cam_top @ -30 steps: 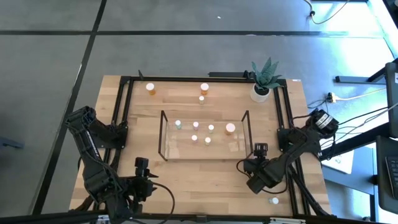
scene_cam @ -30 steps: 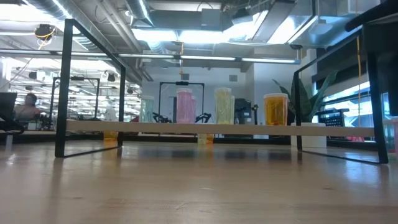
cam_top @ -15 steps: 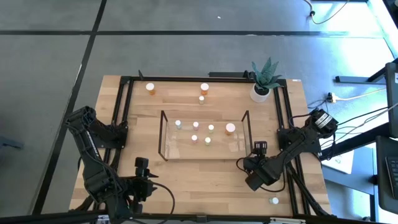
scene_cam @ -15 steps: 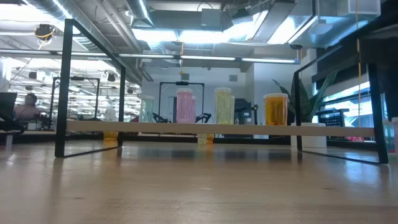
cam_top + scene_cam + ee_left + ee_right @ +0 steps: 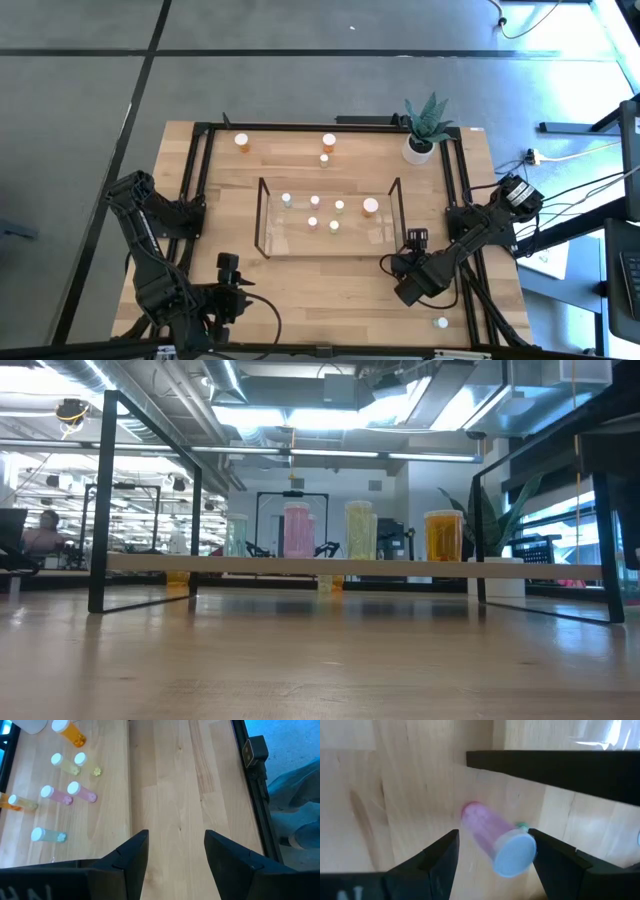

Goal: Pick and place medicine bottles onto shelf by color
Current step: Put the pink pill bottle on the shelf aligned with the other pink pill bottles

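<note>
**Right gripper over a pink bottle beside the shelf's right end**

The right gripper (image 5: 492, 857) is part open over a pink bottle (image 5: 492, 840), whose long axis points forward between the fingers, white cap toward the camera. In the high view this gripper (image 5: 412, 266) sits just off the shelf's (image 5: 330, 217) front right corner, so the shelf lies ahead and to its left; the black frame end (image 5: 555, 770) crosses directly beyond the bottle. The right arm is clearly the nearer one.

The left gripper (image 5: 172, 852) waits partly open and empty at the table's near left edge.

On the shelf stand five small bottles and a larger orange bottle (image 5: 370, 206). Three more bottles stay behind the shelf, and one white-capped bottle (image 5: 440, 322) rests near the front right corner.
</note>
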Controlling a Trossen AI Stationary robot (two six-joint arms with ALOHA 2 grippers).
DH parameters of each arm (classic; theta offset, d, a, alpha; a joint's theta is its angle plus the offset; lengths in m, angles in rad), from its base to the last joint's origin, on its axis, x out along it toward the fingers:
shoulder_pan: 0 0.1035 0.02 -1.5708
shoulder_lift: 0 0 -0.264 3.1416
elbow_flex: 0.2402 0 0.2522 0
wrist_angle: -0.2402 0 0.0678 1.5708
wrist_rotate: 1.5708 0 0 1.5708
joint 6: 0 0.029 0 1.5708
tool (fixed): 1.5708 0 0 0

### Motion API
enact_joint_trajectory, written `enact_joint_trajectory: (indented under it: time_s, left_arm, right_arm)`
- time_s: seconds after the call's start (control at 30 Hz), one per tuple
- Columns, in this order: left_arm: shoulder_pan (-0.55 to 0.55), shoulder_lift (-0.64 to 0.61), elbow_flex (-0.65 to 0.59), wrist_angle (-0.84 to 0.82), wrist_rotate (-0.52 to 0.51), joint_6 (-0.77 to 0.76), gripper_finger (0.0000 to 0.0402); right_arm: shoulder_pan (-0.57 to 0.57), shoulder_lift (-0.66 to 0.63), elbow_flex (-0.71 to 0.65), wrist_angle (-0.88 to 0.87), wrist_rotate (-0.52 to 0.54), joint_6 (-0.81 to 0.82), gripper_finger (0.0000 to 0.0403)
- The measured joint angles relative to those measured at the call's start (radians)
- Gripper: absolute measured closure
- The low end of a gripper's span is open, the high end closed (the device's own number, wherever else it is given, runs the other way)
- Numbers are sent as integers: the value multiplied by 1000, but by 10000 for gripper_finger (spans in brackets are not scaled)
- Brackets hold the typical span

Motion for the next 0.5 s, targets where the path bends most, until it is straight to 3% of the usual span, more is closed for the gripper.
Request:
enact_joint_trajectory:
  time_s: [0.17, 0.5]
  left_arm:
    - [0, 0, 0, 0, 0, 1, 216]
    - [0, 0, 0, 0, 0, 2, 216]
  right_arm:
    - [0, 0, 0, 0, -5, 5, 174]
    - [0, 0, 0, 29, -49, 4, 243]
